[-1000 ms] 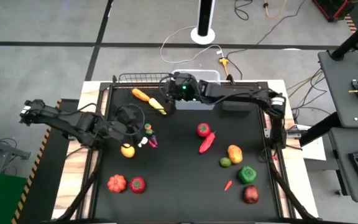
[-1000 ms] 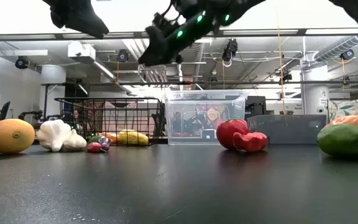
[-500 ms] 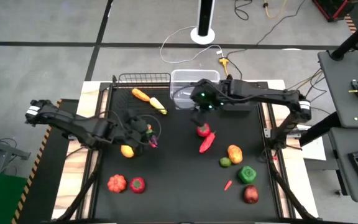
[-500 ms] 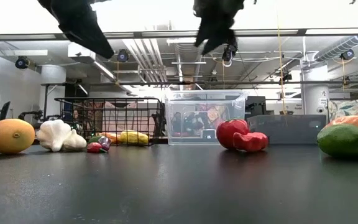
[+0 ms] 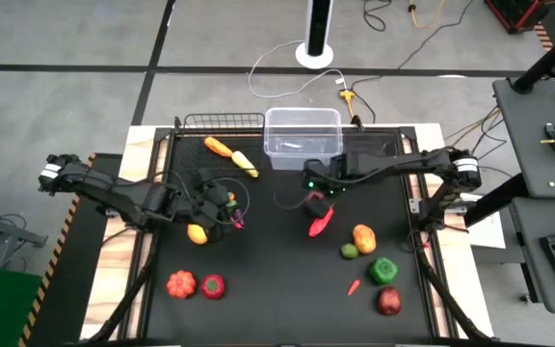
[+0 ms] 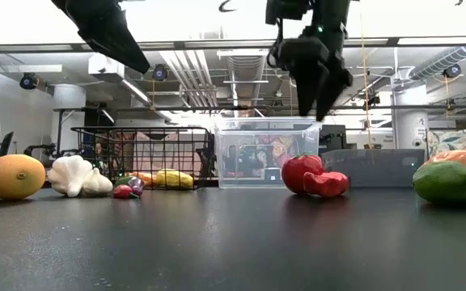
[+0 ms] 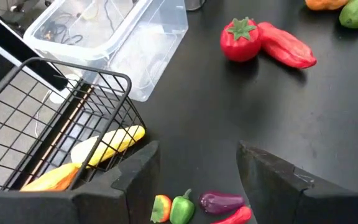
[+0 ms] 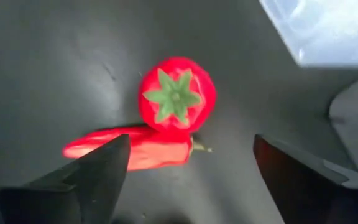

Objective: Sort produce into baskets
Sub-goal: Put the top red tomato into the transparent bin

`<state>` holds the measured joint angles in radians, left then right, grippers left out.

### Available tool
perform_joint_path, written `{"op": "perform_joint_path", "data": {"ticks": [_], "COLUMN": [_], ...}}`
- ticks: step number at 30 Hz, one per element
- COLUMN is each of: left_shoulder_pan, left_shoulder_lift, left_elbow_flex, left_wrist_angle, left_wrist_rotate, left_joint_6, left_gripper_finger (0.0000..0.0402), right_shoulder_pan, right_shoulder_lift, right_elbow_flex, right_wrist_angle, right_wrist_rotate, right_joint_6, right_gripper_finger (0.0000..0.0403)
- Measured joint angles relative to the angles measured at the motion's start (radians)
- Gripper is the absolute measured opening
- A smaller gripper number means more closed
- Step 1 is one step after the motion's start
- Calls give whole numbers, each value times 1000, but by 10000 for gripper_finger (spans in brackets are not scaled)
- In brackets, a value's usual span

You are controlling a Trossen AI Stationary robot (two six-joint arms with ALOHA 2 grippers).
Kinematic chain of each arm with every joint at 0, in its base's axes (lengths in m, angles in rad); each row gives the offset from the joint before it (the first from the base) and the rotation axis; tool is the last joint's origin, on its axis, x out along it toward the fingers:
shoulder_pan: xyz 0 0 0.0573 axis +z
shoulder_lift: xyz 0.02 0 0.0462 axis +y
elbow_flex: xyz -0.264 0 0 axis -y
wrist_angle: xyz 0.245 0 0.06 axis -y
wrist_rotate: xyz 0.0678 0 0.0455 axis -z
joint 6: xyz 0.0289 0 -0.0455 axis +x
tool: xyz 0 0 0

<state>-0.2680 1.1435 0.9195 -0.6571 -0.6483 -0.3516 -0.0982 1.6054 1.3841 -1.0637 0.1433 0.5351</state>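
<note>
Showing the black table from above, with the clear plastic bin at its 12 o'clock edge, the black wire basket touching the bin at about 11 o'clock, already holding a carrot and a yellow corn, and a low dark tray seen beside the bin in the low view. Right arm: reaching in from 3 o'clock, its right gripper poised directly over the red tomato, fingers spread wide and empty, one to each side of the fruit in the right wrist view. The tomato touches a red chilli on its 6 o'clock side in the high view; the chilli's long axis runs roughly from 1 to 7 o'clock there. The right arm is clearly the nearer one, so a straight descent seems the likely next move, the adjoining chilli being the hazard. Left arm: stretched in from 9 o'clock, its left gripper released and empty, above a cluster of small pieces, among them a white garlic and a purple piece
</note>
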Motion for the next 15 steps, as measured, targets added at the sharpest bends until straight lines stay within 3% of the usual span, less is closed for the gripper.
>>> {"op": "perform_joint_path", "data": {"ticks": [5,15], "left_shoulder_pan": [0,0], "left_shoulder_lift": [0,0], "left_elbow_flex": [0,0], "left_wrist_angle": [0,3], "left_wrist_rotate": [-24,-24], "left_joint_6": [7,7], "left_gripper_finger": [194,194], "right_shoulder_pan": [2,2], "right_shoulder_lift": [0,0], "right_elbow_flex": [-101,-189], "right_wrist_angle": [86,284], "right_wrist_rotate": [7,13], "right_joint_6": [78,103], "right_gripper_finger": [356,359]}}
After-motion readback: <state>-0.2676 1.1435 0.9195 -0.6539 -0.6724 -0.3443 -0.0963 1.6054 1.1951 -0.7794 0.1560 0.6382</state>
